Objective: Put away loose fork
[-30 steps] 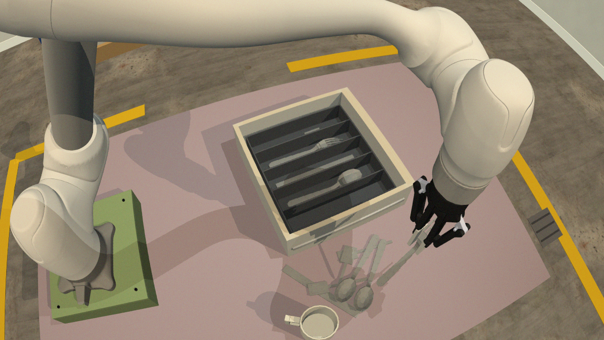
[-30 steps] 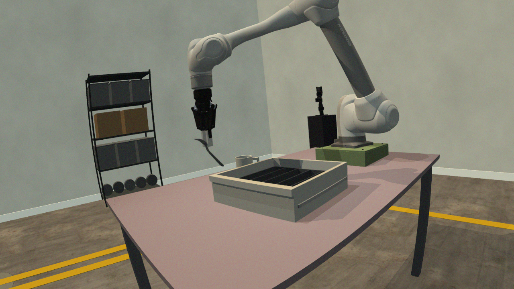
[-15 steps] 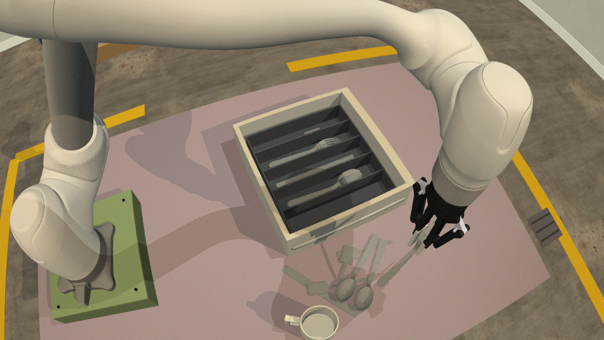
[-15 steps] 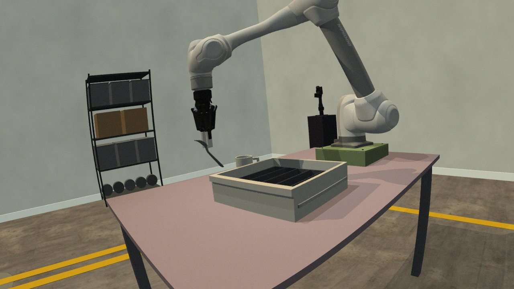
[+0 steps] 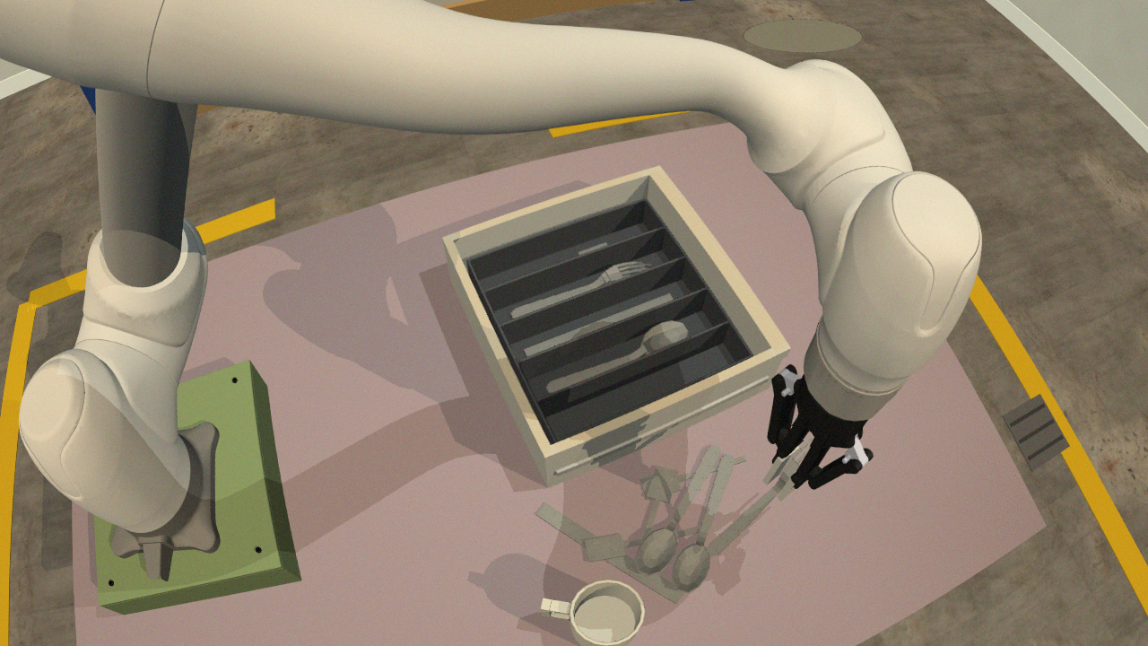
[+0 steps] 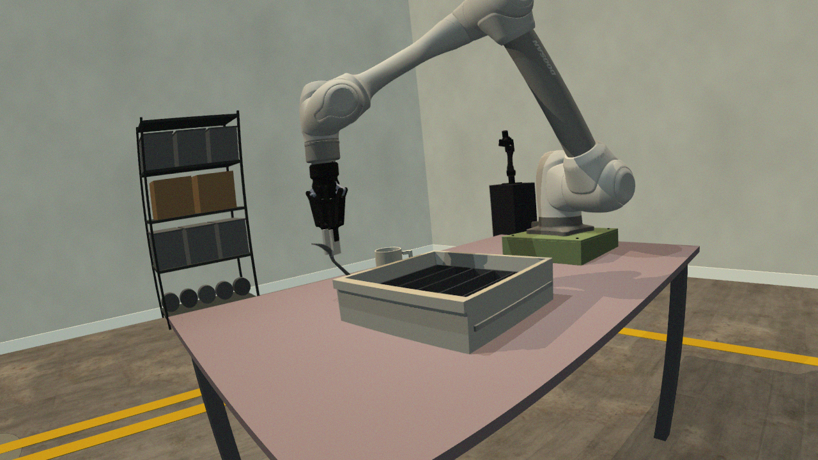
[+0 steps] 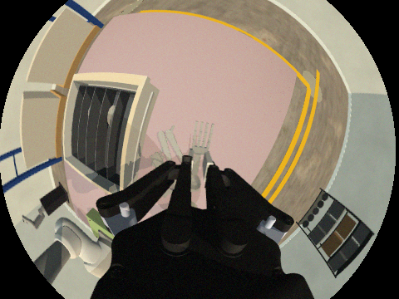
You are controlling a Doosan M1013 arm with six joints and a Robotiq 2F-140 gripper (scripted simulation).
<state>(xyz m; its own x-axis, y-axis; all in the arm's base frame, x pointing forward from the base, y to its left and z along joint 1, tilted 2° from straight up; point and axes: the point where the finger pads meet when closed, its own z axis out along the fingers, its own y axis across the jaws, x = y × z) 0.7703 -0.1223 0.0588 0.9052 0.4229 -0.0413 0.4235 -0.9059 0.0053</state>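
Observation:
My gripper (image 5: 790, 474) (image 6: 333, 243) (image 7: 198, 156) is shut on the loose fork (image 5: 742, 518) (image 6: 337, 262) (image 7: 202, 135). It holds the fork in the air near its head, with the handle hanging down and slanting. It is off the near right corner of the tray (image 5: 610, 188) (image 6: 400, 297) (image 7: 141, 111), outside its rim. The tray is a cream box with several dark slots. One fork (image 5: 594, 284) lies in the second slot from the back, tines to the right. A knife (image 5: 597, 313) and a spoon (image 5: 634, 353) lie in the slots in front of it.
Two spoons (image 5: 674, 558) and flat utensils (image 5: 602, 545) lie on the pink table just in front of the tray, below the held fork. A mug (image 5: 605, 615) (image 6: 388, 254) stands near them. The green robot base (image 5: 240, 449) (image 6: 560, 243) is at the left. A shelf rack (image 6: 191, 206) stands beyond the table.

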